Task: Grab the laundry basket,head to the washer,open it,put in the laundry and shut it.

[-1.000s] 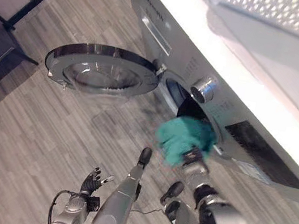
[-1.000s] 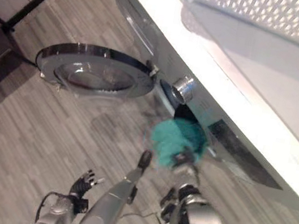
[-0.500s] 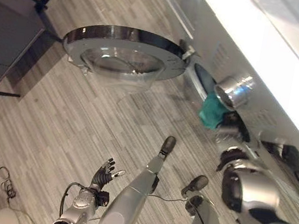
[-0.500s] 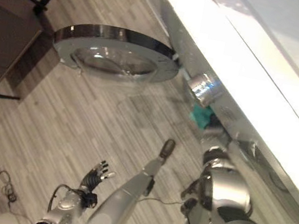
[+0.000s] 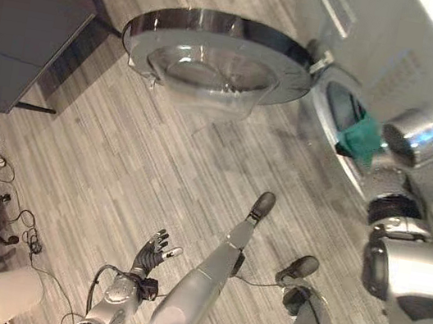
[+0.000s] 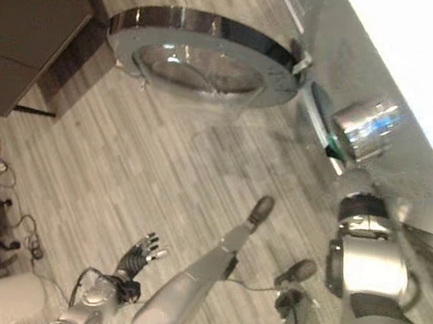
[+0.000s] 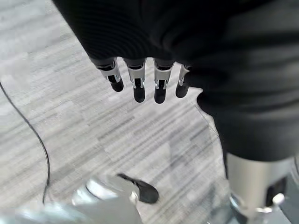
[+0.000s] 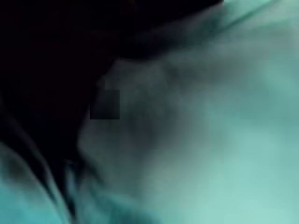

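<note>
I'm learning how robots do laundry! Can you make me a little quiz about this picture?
1. True or false: the washer door is shut.
2. What colour is the cloth at the washer's opening?
A. red
B. teal green
C. yellow
3. Fill in the missing word: the left hand hangs over the floor with its fingers relaxed, holding ____.

Key
1. False: the round door is swung wide open.
2. B. The cloth sits at the mouth of the drum, where the right arm reaches in; that hand itself is mostly hidden by the washer's knob.
3. nothing
</note>
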Controlling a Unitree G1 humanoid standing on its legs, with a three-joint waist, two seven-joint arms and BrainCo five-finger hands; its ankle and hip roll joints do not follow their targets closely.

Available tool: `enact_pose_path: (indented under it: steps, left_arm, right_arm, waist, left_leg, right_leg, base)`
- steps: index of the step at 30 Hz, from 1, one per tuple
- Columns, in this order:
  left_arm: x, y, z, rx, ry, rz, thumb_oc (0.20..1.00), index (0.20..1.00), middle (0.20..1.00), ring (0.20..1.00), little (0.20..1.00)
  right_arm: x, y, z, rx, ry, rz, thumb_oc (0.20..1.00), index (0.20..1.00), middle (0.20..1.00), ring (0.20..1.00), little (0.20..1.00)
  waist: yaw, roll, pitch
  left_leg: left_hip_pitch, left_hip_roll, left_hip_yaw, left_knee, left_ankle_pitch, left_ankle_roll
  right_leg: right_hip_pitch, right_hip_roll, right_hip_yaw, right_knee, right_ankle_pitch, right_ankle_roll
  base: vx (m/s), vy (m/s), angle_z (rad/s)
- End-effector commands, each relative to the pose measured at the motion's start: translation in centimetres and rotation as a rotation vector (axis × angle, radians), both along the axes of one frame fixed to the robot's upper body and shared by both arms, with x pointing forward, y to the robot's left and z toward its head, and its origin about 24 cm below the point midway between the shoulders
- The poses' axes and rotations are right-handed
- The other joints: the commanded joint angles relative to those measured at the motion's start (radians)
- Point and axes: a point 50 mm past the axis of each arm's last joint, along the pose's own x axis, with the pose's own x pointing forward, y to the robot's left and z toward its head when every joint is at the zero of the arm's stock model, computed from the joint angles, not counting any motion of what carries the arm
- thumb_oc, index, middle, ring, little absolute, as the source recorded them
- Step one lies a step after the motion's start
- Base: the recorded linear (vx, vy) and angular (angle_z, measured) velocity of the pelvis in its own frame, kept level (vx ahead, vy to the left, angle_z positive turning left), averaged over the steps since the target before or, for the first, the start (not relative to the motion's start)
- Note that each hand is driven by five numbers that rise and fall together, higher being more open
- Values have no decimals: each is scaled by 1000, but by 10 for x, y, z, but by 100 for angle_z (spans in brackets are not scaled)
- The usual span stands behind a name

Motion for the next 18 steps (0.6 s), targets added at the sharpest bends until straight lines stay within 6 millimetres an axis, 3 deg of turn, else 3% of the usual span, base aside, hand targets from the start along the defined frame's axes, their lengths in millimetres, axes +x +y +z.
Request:
enact_pose_path:
  steps: [1, 3, 5, 7, 13, 18]
  left_arm:
    - [1, 26, 3, 67, -14, 48, 1000, 1000, 1000, 1000, 1000]
    - [2, 26, 2, 66, -9, 54, 1000, 1000, 1000, 1000, 1000]
    - [7, 29, 5, 76, -17, 49, 1000, 1000, 1000, 1000, 1000]
    - [10, 31, 6, 76, -12, 46, 1000, 1000, 1000, 1000, 1000]
    - [5, 35, 1, 68, 26, 46, 1000, 1000, 1000, 1000, 1000]
    - [4, 37, 0, 56, 32, 87, 1000, 1000, 1000, 1000, 1000]
  right_arm:
    - [-37, -5, 181, -368, -322, -92, 1000, 1000, 1000, 1000, 1000]
    - [-28, -15, 162, -330, -208, -104, 1000, 1000, 1000, 1000, 1000]
    - [-19, -32, 136, -177, -67, -47, 1000, 1000, 1000, 1000, 1000]
    - [-16, -32, 131, 33, -114, 47, 1000, 1000, 1000, 1000, 1000]
    - [-7, -23, 116, 399, -284, 209, 1000, 1000, 1000, 1000, 1000]
    - [-12, -13, 136, 618, -548, 266, 1000, 1000, 1000, 1000, 1000]
  waist:
    - [-1, -79, -8]
    - [-9, -88, -7]
    - [-10, -95, -3]
    - [-19, -106, 0]
    - [-35, -124, 3]
    - [-34, -124, 2]
  left_leg:
    - [82, -42, 93, 57, -173, -9]
    - [84, -38, 99, 51, -172, -9]
    - [83, -34, 102, 46, -171, -10]
    - [86, -31, 110, 39, -170, -15]
    - [89, -27, 123, 50, -183, -14]
    - [90, -26, 129, 62, -196, -9]
  right_leg:
    - [338, 80, 71, -418, 112, 71]
    - [345, 84, 74, -432, 118, 69]
    - [349, 87, 74, -442, 119, 67]
    - [353, 91, 80, -454, 125, 66]
    - [352, 94, 97, -454, 128, 62]
    - [354, 94, 106, -454, 130, 64]
  base:
    - [3, 13, -11]
    - [-6, 18, -12]
    - [-13, -5, -10]
    - [-4, -12, -5]
    - [-5, 9, -8]
    - [5, 1, -7]
